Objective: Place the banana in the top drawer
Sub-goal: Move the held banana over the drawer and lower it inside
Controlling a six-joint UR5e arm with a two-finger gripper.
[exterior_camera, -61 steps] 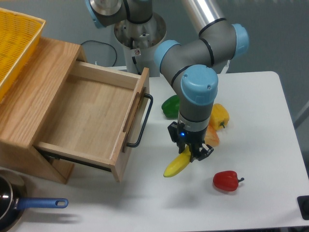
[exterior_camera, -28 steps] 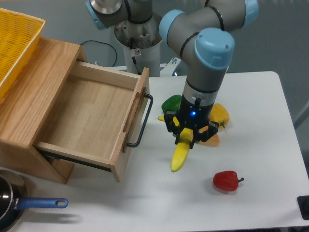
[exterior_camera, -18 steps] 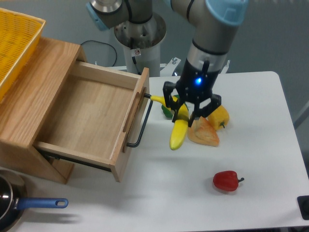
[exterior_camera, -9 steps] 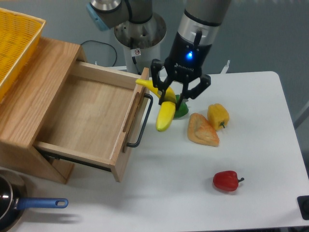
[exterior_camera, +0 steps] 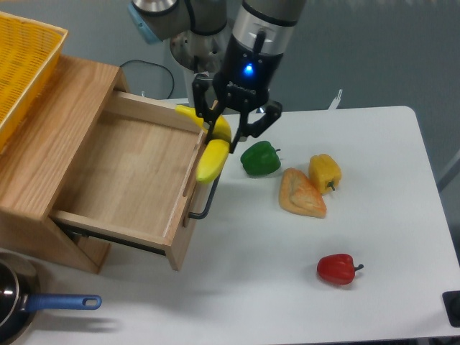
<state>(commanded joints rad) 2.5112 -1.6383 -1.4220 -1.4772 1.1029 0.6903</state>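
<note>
- Banana [exterior_camera: 210,149] has travelled left from above the table and now hangs over the front panel of the top drawer [exterior_camera: 122,172], which stands open and bare.
- Gripper [exterior_camera: 228,129] is clamped on the banana's middle; only the drop inside remains.
- Counted on the table [exterior_camera: 388,287]: one green pepper [exterior_camera: 259,159], one yellow pepper [exterior_camera: 325,172], one red pepper [exterior_camera: 337,268], one orange wedge [exterior_camera: 302,194].
</note>
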